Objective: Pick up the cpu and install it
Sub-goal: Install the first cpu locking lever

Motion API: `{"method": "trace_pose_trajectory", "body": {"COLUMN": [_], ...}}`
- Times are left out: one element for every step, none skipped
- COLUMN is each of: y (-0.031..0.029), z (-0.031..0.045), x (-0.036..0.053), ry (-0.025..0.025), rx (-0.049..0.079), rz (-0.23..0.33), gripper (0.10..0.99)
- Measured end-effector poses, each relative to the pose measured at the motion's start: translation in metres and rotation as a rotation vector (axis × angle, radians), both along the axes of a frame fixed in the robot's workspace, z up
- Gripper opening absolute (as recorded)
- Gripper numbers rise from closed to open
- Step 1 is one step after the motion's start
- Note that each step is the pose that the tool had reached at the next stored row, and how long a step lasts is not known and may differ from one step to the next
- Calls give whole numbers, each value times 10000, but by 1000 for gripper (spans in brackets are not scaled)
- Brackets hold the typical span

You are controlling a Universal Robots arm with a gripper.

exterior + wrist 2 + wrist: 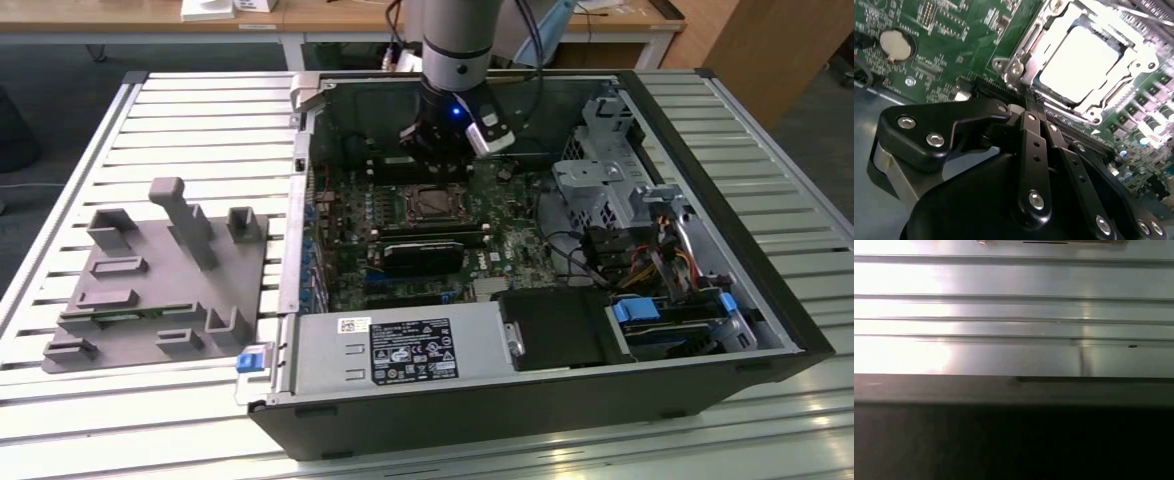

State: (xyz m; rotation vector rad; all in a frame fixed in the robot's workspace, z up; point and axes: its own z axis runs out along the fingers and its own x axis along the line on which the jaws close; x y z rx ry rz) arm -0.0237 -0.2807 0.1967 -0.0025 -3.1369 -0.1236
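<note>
We see the open computer case (534,260) lying on its side on the slatted metal table (200,110); within it lies the green motherboard (400,215), and on that board the cpu (430,203) sits flat in its square socket, a silvery metal plate framed by a bright steel bracket; in the second wrist view the cpu (1081,57) glares nearly white inside that frame (1024,55). Also in the case we find a long black rectangular module (424,252) just beside the socket, a grey power supply box (400,350) with a white label along the near wall, a perforated metal drive cage (601,185), blue plastic clips (641,310), and a knot of coloured cables (661,265). Outside the case, on the exterior view's left, a matte grey plastic fixture (154,275) with upright posts rests on the table.

The gripper (438,160) hangs just above the board near the cpu, apart from it and holding nothing; in the second wrist view its black fingers (1035,145) lie pressed together, their linkage bars studded with round screws; the gripper's tip (1030,106) points at the socket's edge. The first wrist view gives us ribbed aluminium slats (1014,310) and a dark edge (1014,390).
</note>
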Motion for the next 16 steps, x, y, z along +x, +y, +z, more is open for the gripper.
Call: {"method": "trace_pose_trajectory", "body": {"y": [1,3,2,0,0,0,0,0,0,-1,-6,-14,-22,-29,-40,-51], "z": [4,10,20,32,45,59,72,76,75,75,75,76,76,75,75,74], "x": [1,1,1,0,0,0,0,0,0,0,0,0,0,0,2,3], "ry": [-2,-7,-5,-1,-1,-1,1,1,-1,-1,1,2,2,1,1,1], "rx": [33,54,58,53,56,59,60,63,67,68,66,64,64,64,64,66], "rz": [0,-1,-2,-1,0,0,-1,0,0,0,2,2,0,0,-1,-2], "gripper": [106,106,106,106,106,106,106,106,106,106,106,106,106,106,106,106]}}
